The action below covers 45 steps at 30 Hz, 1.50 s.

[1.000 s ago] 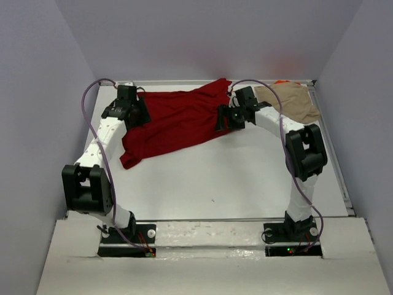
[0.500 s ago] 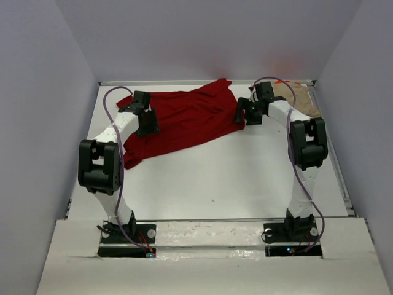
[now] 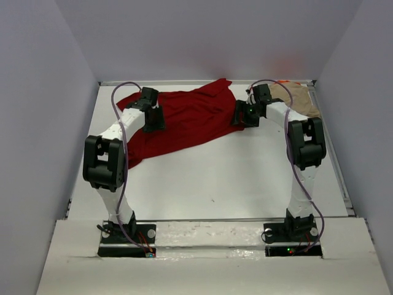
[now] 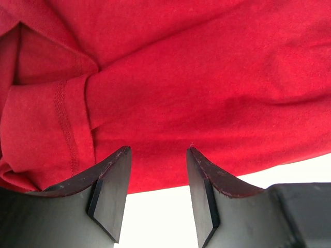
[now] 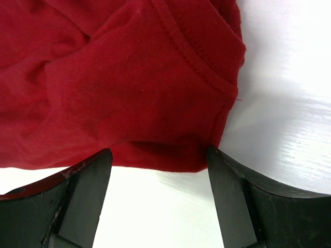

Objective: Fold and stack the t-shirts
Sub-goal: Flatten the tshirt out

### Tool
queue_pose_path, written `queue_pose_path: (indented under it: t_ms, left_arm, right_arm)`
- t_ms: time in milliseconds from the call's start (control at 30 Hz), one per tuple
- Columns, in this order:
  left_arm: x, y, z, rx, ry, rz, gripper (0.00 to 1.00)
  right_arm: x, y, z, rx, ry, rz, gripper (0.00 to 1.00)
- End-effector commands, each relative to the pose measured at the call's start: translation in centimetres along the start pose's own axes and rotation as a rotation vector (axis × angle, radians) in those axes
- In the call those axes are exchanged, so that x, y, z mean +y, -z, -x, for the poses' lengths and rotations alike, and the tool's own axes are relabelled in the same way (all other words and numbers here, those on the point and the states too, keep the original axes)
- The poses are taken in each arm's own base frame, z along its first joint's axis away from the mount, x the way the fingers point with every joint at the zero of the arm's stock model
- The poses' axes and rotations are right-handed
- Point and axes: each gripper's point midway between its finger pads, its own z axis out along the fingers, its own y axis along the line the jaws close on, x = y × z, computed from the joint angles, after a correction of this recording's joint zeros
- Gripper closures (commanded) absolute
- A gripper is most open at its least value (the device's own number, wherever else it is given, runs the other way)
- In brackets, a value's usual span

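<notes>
Both arms have shifted right; the left gripper [image 4: 158, 175] and right gripper [image 5: 158, 178] hover released and empty over the dark red t-shirt [image 3: 184, 117] at upper centre, poised for 2 grasps.

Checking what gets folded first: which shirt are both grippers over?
The red shirt, spread wide; the tan shirt sits bunched in the far right corner.

Overhead view, close wrist views, shared red shirt [image 3: 190, 120]
</notes>
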Motion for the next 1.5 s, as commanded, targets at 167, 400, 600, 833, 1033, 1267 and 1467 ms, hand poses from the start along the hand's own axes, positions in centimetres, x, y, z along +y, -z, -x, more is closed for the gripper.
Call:
queue_pose_path:
  t_ms: [167,400,600,833,1033,1267,1467]
  left_arm:
    - [-0.7,1.1,2.4,-0.038,-0.034,-0.004,0.43]
    - [-1.0,0.7,2.0,-0.028,-0.042,-0.002,0.43]
    - [-1.2,0.7,1.7,-0.021,-0.045,-0.008,0.43]
    - [-1.2,1.5,2.3,-0.034,-0.052,-0.008,0.43]
    - [-2.7,1.3,1.7,-0.005,-0.043,-0.114,0.43]
    - [-3.3,1.5,1.9,0.0,-0.021,-0.17,0.43]
    - [-3.0,2.2,2.7,-0.029,-0.028,-0.149,0.43]
  right_arm:
    - [-0.9,2.2,1.1,-0.088,-0.045,0.067,0.21]
    - [-1.0,4.2,2.4,-0.154,-0.009,0.017,0.21]
    - [0.0,2.9,0.5,-0.096,-0.049,0.111,0.21]
    - [0.2,1.7,-0.9,-0.084,-0.096,0.164,0.22]
    - [1.3,2.1,0.0,-0.128,-0.125,0.308,0.24]
    - [-0.2,2.0,1.0,-0.149,-0.173,0.42,0.27]
    - [-1.6,1.2,2.7,-0.176,-0.154,0.328,0.28]
